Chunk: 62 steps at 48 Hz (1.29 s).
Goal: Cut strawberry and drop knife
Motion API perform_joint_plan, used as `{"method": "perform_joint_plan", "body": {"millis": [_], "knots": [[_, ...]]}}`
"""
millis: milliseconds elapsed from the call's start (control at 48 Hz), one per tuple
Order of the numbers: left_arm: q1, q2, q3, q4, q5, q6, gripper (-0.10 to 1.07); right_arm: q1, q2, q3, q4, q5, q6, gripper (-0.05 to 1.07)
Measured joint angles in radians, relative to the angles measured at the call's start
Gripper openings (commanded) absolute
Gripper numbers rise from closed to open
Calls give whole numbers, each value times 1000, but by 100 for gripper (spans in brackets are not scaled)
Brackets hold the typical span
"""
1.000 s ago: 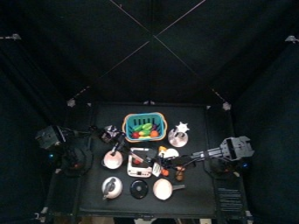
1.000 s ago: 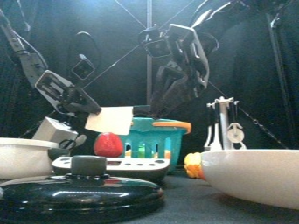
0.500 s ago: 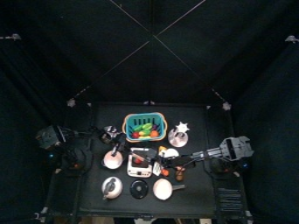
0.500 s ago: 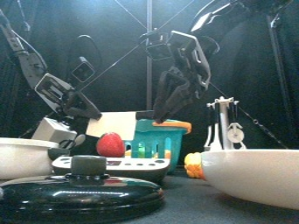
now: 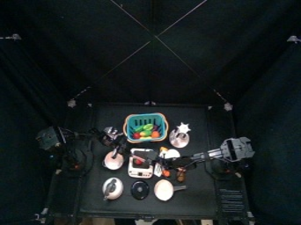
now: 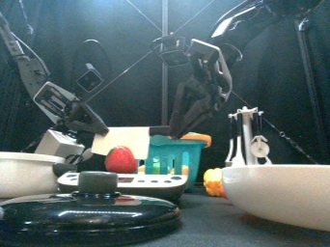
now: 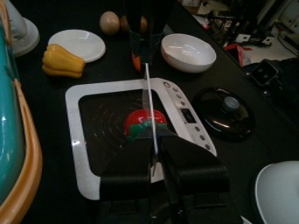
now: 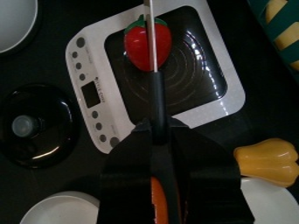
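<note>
The cutting step is in hand, with the cut judged not yet finished. The left hand (image 7: 158, 178) is seen low over the near rim of the white cooker (image 7: 87, 166), which lies flat on the desk (image 7: 105, 70). Whether it is pinching that rim or is merely held spread above it cannot be told.

The strawberry (image 7: 145, 122) is found on the dark middle of the white cooker, and it appears to be in one piece. No separated halves can be made out.

Above the white cooker the knife (image 8: 156, 87) is held, its thin blade running straight over the strawberry's middle. In the right wrist view the blade is lined up with the fruit's long axis. The right hand (image 8: 158, 131) is pressed together on the knife's black handle, just off the white cooker's edge.

For the next move, the blade would probably have to be pressed down through the fruit until the halves part. The white cooker should be kept from sliding meanwhile. After that, the knife is to be carried clear of the white cooker and released onto the desk.
</note>
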Motion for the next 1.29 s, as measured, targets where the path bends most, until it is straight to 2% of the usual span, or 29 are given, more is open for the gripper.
{"method": "perform_joint_plan", "body": {"millis": [354,1292], "knots": [[-8,-5,-3,0,25,0,45,2,26,-3,-3,0,0,24],[-48,-12,21,-2,86,-3,45,3,26,-25,-17,48,-2,24]]}}
